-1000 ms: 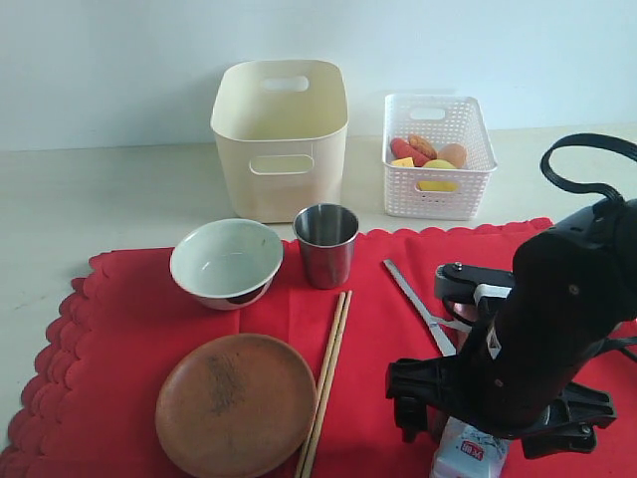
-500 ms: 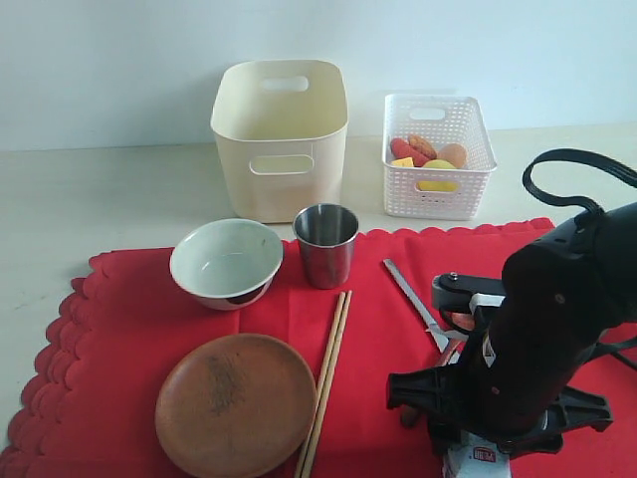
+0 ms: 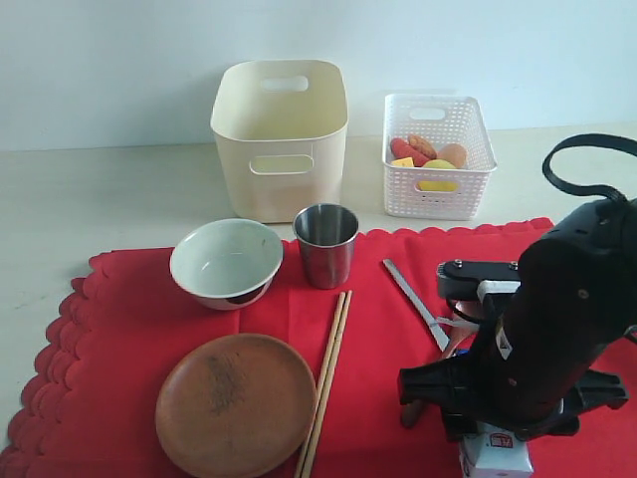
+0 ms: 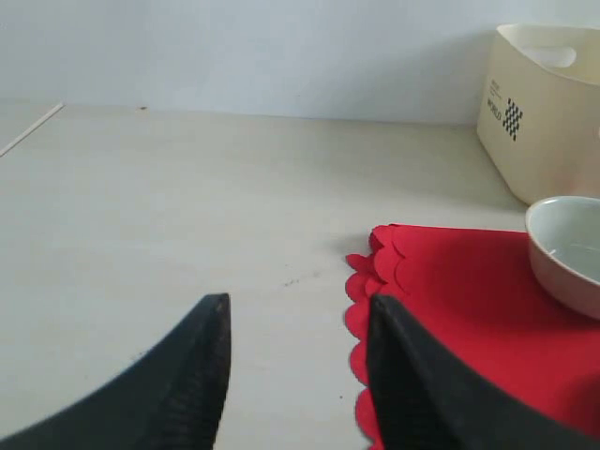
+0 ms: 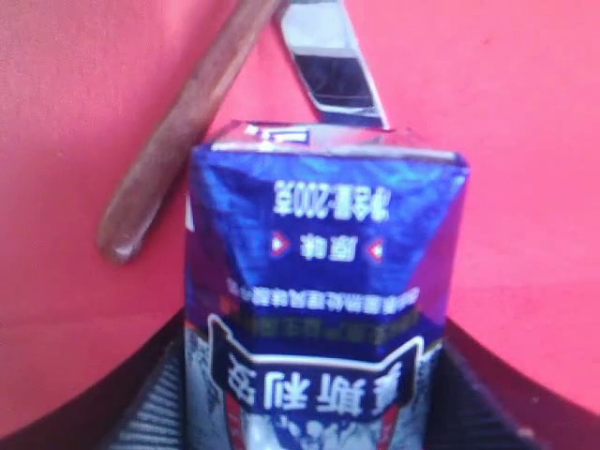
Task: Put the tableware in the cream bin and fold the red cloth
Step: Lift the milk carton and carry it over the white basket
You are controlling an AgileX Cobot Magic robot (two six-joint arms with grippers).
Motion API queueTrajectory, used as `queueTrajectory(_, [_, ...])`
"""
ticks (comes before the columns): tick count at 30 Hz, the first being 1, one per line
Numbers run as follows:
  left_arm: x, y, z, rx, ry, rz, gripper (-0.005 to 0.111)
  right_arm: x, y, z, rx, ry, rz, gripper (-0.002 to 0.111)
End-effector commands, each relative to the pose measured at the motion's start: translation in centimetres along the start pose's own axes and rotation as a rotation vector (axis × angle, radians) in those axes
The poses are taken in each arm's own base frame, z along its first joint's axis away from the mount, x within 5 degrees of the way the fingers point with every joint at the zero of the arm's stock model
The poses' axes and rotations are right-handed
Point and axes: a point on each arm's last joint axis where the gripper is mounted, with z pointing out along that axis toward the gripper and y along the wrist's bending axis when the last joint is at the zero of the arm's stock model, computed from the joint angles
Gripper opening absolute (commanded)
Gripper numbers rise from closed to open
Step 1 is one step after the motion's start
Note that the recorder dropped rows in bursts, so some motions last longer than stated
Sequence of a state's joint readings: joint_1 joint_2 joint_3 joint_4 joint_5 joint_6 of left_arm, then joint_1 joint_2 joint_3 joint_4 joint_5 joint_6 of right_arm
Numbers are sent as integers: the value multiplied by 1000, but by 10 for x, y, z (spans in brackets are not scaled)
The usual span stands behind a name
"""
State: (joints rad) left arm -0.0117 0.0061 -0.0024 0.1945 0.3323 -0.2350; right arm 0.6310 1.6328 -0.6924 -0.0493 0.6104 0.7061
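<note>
The red cloth (image 3: 119, 329) covers the near table. On it sit the pale bowl (image 3: 226, 262), steel cup (image 3: 326, 244), brown wooden plate (image 3: 235, 403), chopsticks (image 3: 326, 388) and silver knife (image 3: 413, 299). The dark wooden spoon (image 5: 183, 122) lies beside the knife (image 5: 333, 66), mostly hidden by the right arm in the exterior view. My right gripper (image 5: 314, 394) is shut on a blue milk carton (image 3: 495, 453) at the cloth's near right. The cream bin (image 3: 281, 134) stands behind the cup. My left gripper (image 4: 298, 309) hangs open over bare table by the cloth's left edge (image 4: 450, 300).
A white lattice basket (image 3: 438, 149) with food items stands to the right of the cream bin. The right arm's black bulk covers the cloth's near right corner. Pale bare table runs along the left and back of the cloth.
My right gripper has closed on the milk carton. The tableware has not moved.
</note>
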Motion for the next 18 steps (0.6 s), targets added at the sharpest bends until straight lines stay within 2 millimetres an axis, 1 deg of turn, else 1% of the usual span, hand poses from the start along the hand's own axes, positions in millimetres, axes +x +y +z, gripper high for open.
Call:
queueTrajectory(1, [0, 0, 0, -1, -10, -5, 45, 1, -10, -19, 51, -31, -65, 0])
queueTrajectory(4, [0, 0, 0, -1, -10, -5, 45, 2, -15, -31, 66, -71, -97, 0])
queueTrajectory(5, [0, 0, 0, -1, -10, -5, 45, 1, -18, -42, 78, -108, -134, 0])
queueTrajectory(6, [0, 0, 0, -1, -10, -5, 45, 1, -19, -47, 74, -126, -156, 0])
queueTrajectory(7, [0, 0, 0, -1, -10, -5, 45, 2, -22, -57, 68, -159, -199, 0])
queueTrajectory(11, [0, 0, 0, -1, -10, -5, 45, 7, -27, -84, 24, -256, -306, 0])
queueTrajectory(15, [0, 0, 0, -1, -10, -5, 45, 11, -31, -101, 6, -342, -393, 0])
queueTrajectory(18, [0, 0, 0, -1, -10, -5, 45, 7, -33, -111, 14, -433, -450, 0])
